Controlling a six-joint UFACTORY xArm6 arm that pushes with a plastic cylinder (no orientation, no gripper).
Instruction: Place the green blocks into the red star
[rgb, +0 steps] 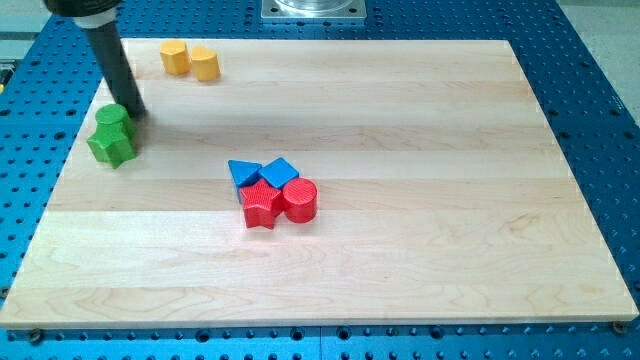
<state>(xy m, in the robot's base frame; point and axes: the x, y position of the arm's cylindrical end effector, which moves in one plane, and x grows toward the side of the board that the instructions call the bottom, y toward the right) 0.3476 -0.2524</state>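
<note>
- Blue perforated metal surrounds the pale wooden table (400, 250), which carries three small clusters of blocks and plenty of bare wood between them.
- I have no fingers to spread or press together, so nothing can be said of a pinch; I end in a straight dark rod, and my tip (133, 112) rests at the upper right of the green pair, touching or nearly touching it.
- The green cylinder (112, 118) sits just above the green star (111, 146) near the view's left edge, the two touching. Both are a bright, saturated green with slightly worn edges.
- The red star (261, 205) lies near the middle of the table, well apart from the greens, toward the view's lower right. A red cylinder (300, 199) touches its right side, and a blue triangle (243, 172) and blue cube (280, 172) crowd it from above.
- To do this step well, I judge I should get round to the greens' left side, the side away from the red star, so a push drives them rightward and a little downward.
- Pushing both greens at once risks them splitting, since the round one may roll off my rod; a centred, slow contact seems safest.
- Approaching the red star from its free left side should avoid disturbing the blue blocks.
- Two yellow blocks (189, 60) at the view's top left are out of the path.
</note>
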